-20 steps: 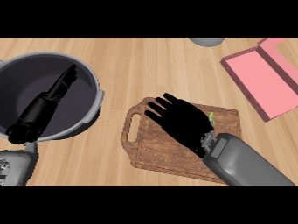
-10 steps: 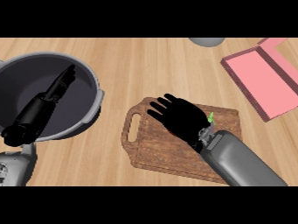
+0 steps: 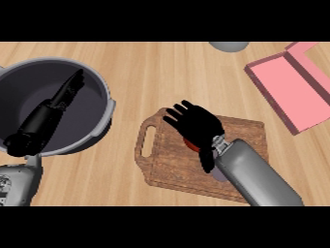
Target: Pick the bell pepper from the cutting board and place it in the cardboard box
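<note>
A brown wooden cutting board (image 3: 169,167) with a handle slot lies at the centre front of the counter. My right hand (image 3: 200,127) hovers over its middle, fingers spread and tipped downward, and covers most of the bell pepper. Only a red sliver of the bell pepper (image 3: 191,144) shows under the palm's left edge, between palm and thumb. The fingers are not closed round it. The box (image 3: 296,92) is pink, open and empty, and sits at the far right, well apart from the board.
A large grey pot (image 3: 109,104) stands at the left, and my left hand (image 3: 50,114) rests open over its dark inside, fingers pointing up. A grey round object (image 3: 230,46) shows at the top edge. Bare wooden counter lies between board and box.
My right hand has shifted left and lowered over the pepper, its fingers tipping down. The green stem seen beside the hand earlier is now hidden. The left hand has stayed still.
</note>
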